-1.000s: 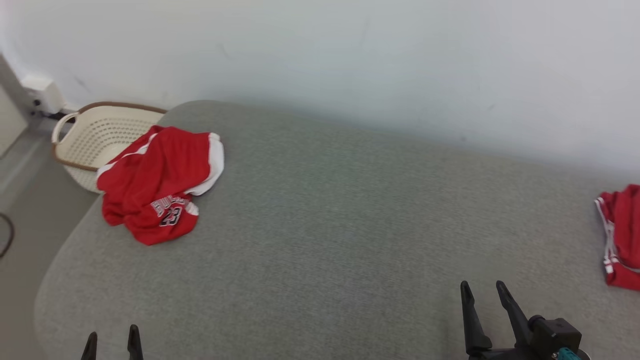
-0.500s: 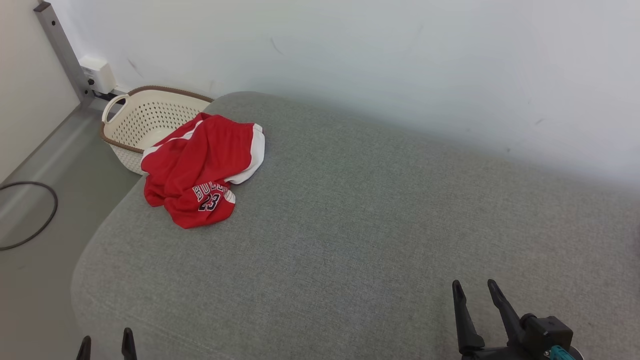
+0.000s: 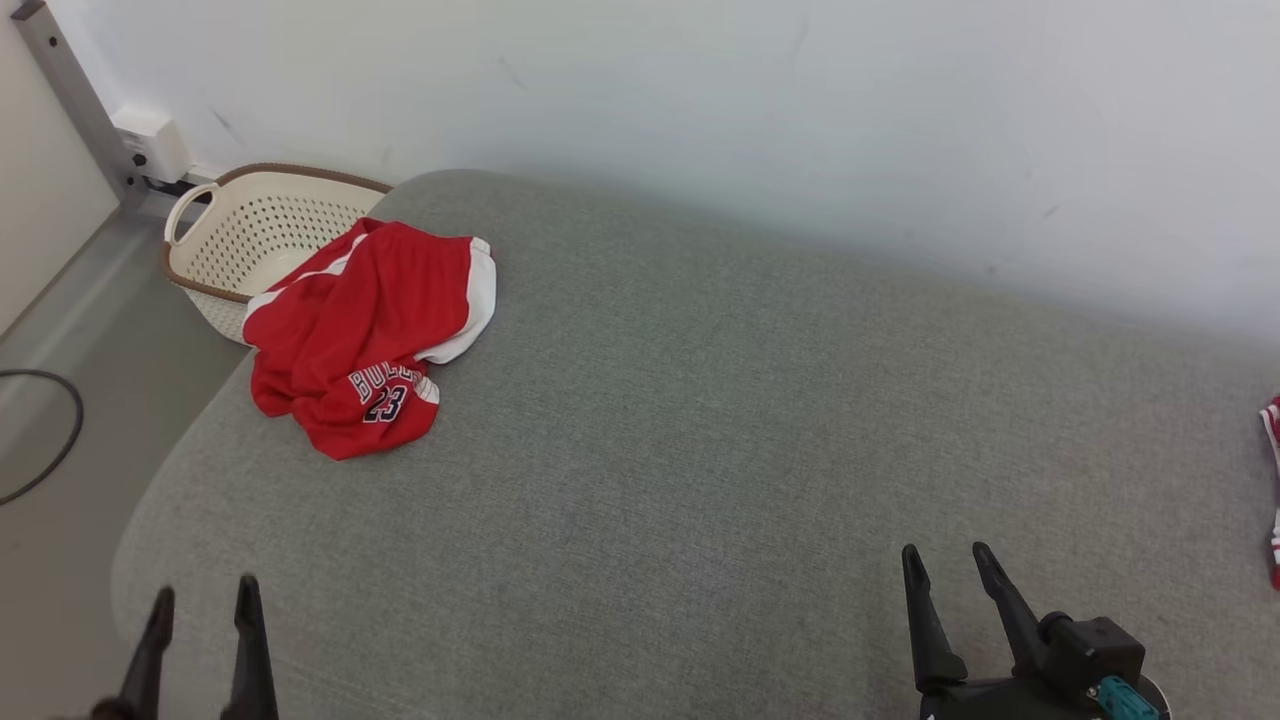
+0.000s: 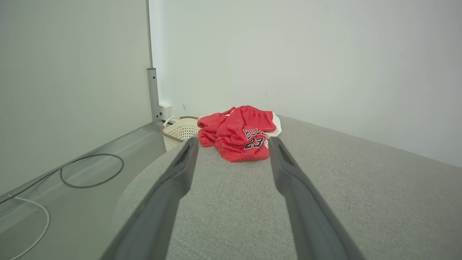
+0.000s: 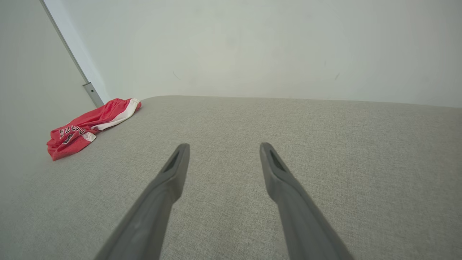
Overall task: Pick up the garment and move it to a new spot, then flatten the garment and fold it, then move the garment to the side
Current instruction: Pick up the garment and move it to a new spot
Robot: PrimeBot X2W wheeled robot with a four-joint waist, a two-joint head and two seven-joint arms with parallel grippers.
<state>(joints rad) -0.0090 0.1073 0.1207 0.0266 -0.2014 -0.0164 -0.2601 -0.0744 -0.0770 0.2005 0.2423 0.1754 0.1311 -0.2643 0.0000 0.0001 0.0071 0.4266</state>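
The garment [image 3: 360, 335] is a crumpled pair of red shorts with white trim and dark lettering, lying at the far left corner of the grey cushioned surface [image 3: 700, 420]. It also lies ahead of the fingers in the left wrist view [image 4: 240, 133] and far off to the left in the right wrist view [image 5: 90, 126]. My left gripper [image 3: 203, 595] stands open at the near left edge, well short of the garment. Over the near right part of the surface my right gripper [image 3: 945, 558] is open with nothing between its fingers.
A cream perforated basket [image 3: 250, 235] with a brown rim stands on the floor behind the garment. A second red garment [image 3: 1272, 470] peeks in at the right edge. A dark cable [image 3: 45, 440] loops on the floor at left. A pale wall runs behind.
The camera has swung, first left, then a little back right. My left gripper reaches higher into the picture than before. The garment lies as it was.
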